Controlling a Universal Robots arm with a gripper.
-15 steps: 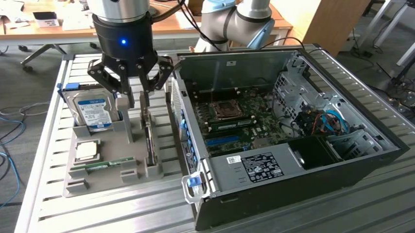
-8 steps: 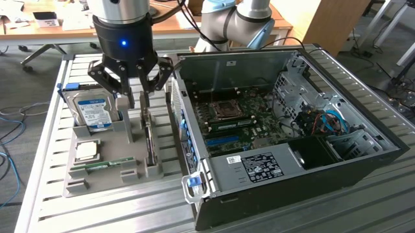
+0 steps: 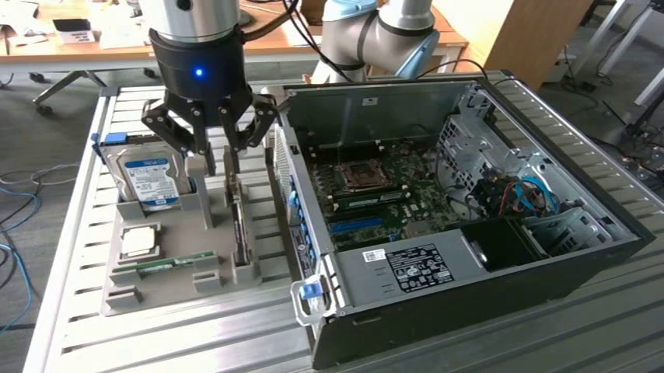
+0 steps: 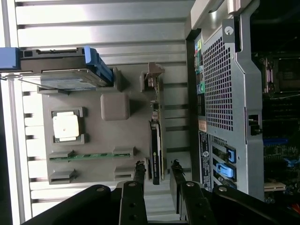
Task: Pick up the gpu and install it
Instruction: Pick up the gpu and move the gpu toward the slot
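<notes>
The gripper (image 3: 220,167) hung spread open, holding nothing, over the grey holder tray (image 3: 171,291) on the exterior view's left. The gpu (image 3: 239,225) stood on its thin edge in a slot of that tray, just beside the wall of the open computer case (image 3: 436,272). Its long axis ran alongside that wall, from the far end of the tray toward the near end.

What mattered was the line-up. In the wrist view the gpu (image 4: 155,145) ran straight into the gap of the gripper (image 4: 157,174), with one of the fingers (image 4: 139,172) on each flat side of the card, so the jaws stood square across its thickness. From the exterior view the fingertips appeared above the card's far end rather than its middle, and clear of it; I saw no contact.

The hard drive (image 3: 148,180), the CPU (image 3: 138,241) and the RAM stick (image 3: 166,264) sat in their own slots farther to the exterior view's left. Inside the case, the motherboard (image 3: 374,194) lay exposed with no card fitted that I could make out.
</notes>
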